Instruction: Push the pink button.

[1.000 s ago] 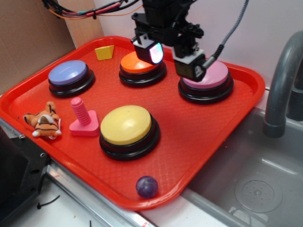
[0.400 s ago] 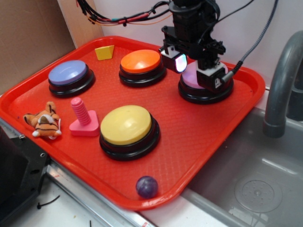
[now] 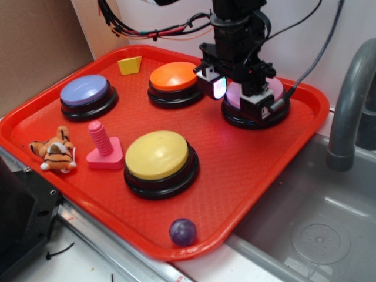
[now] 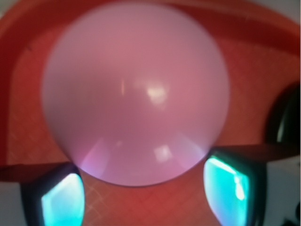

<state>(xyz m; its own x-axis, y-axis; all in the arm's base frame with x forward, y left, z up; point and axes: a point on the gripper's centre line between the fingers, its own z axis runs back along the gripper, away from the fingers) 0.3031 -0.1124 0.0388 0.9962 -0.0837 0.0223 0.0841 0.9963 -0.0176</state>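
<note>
The gripper (image 3: 236, 94) is being held low over the pink button (image 3: 276, 94), with its jaws standing apart and nothing caught between them. In the wrist view, the two glowing fingertips (image 4: 63, 200) are being shown at either lower corner, well separated, and the pink button (image 4: 135, 94) is filling the frame just ahead of and between them. Whether the fingertips are touching the dome cannot be told. In the exterior view the button is being largely hidden under the gripper; only its pink far edge and black base are showing. The orange button (image 3: 174, 76) is sitting just beside the gripper on the red tray (image 3: 235, 176). The yellow button (image 3: 157, 155) is lying nearer the camera, and the lavender button (image 3: 86, 91) is resting well apart, to the left of the orange one.
</note>
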